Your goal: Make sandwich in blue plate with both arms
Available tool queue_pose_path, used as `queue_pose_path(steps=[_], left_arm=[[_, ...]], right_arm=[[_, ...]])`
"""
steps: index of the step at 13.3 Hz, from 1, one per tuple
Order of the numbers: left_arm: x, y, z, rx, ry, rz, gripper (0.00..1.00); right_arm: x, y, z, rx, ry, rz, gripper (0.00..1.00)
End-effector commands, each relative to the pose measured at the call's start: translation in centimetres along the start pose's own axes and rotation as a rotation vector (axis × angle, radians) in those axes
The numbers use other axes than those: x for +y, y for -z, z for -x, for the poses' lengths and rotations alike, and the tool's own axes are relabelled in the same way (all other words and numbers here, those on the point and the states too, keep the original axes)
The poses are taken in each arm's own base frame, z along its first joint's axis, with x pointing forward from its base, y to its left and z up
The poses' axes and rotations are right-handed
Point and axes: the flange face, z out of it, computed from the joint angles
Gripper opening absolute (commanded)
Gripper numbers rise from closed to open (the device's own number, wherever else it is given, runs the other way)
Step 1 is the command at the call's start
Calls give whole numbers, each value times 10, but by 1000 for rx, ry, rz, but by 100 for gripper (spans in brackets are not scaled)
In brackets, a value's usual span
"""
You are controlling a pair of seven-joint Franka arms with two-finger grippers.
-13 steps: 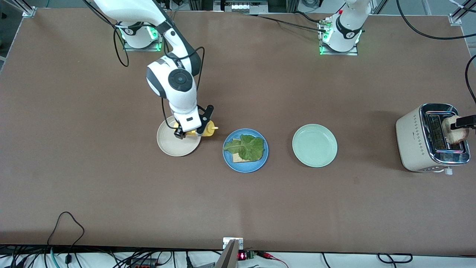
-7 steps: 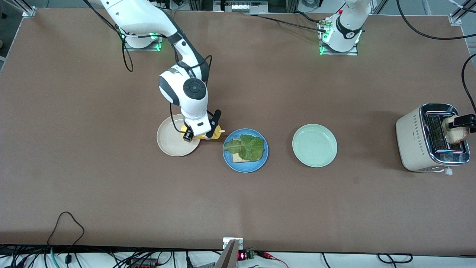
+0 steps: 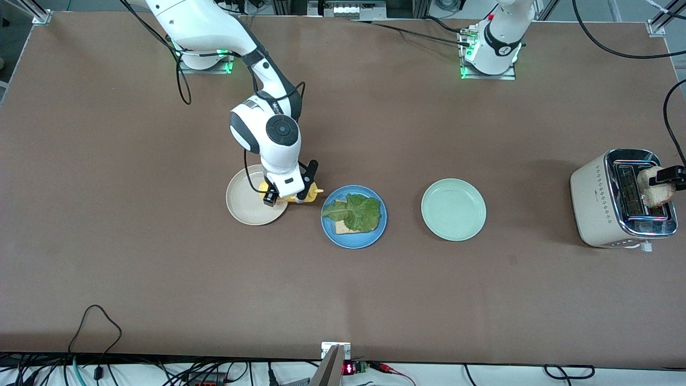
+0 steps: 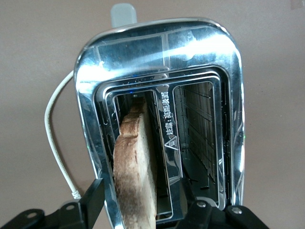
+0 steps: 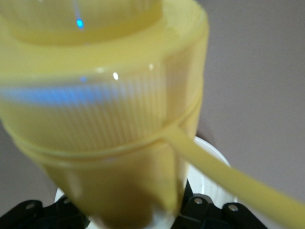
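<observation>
The blue plate point(image 3: 372, 238) lies mid-table with one bread slice point(image 3: 343, 229) and a lettuce leaf point(image 3: 355, 212) on top. My right gripper point(image 3: 286, 195) is shut on a yellow squeeze bottle point(image 3: 312, 188) over the cream plate's edge beside the blue plate. The bottle point(image 5: 109, 119) fills the right wrist view above that gripper point(image 5: 138, 212). My left gripper point(image 3: 664, 176) is at the toaster point(image 3: 595, 198). In the left wrist view it point(image 4: 143, 210) stands open, with gaps either side of a toasted slice point(image 4: 136, 176) standing in one slot. That slice also shows in the front view point(image 3: 651, 194).
A cream-white plate point(image 3: 244, 206) lies toward the right arm's end, beside the blue plate. A pale mint-green plate point(image 3: 453, 209) lies between the blue plate and the toaster. The toaster's second slot point(image 4: 198, 129) is empty. Its white cord point(image 4: 55, 143) trails on the table.
My right arm has lowered the yellow bottle a little over the cream plate's edge, and is still moving. My left gripper has stayed at the toast.
</observation>
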Motion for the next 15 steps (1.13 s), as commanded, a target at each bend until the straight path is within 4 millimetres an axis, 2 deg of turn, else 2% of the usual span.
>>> queue_pose_path(steps=[1, 3, 5, 6, 8, 9, 10, 11, 12, 13, 15], left_arm=[[-5, -5, 0, -4, -23, -11, 63], [-6, -7, 1, -6, -20, -8, 38], [-9, -8, 4, -9, -14, -4, 5], [-10, -8, 6, -14, -18, 0, 1], [-9, 0, 6, -7, -47, -6, 1], [-7, 12, 5, 4, -60, -14, 1], [0, 39, 8, 13, -71, -21, 1], [12, 69, 9, 13, -74, -9, 1], [33, 102, 5, 10, -96, 1, 1], [65, 128, -6, -4, -143, 20, 1], [139, 145, -21, -77, -136, 80, 1]], right_arm=[[39, 43, 29, 9, -64, 31, 0], [65, 70, 61, 13, -59, 35, 0], [90, 96, 104, 47, -53, -28, 0], [105, 102, 127, 77, -24, -59, 0], [135, 109, 182, 126, 30, -127, 0], [149, 111, 209, 157, 61, -148, 0], [162, 110, 239, 193, 96, -167, 0], [173, 105, 268, 241, 125, -195, 0], [185, 95, 302, 295, 145, -222, 0], [194, 85, 332, 350, 169, -238, 0], [201, 60, 382, 465, 220, -274, 0]])
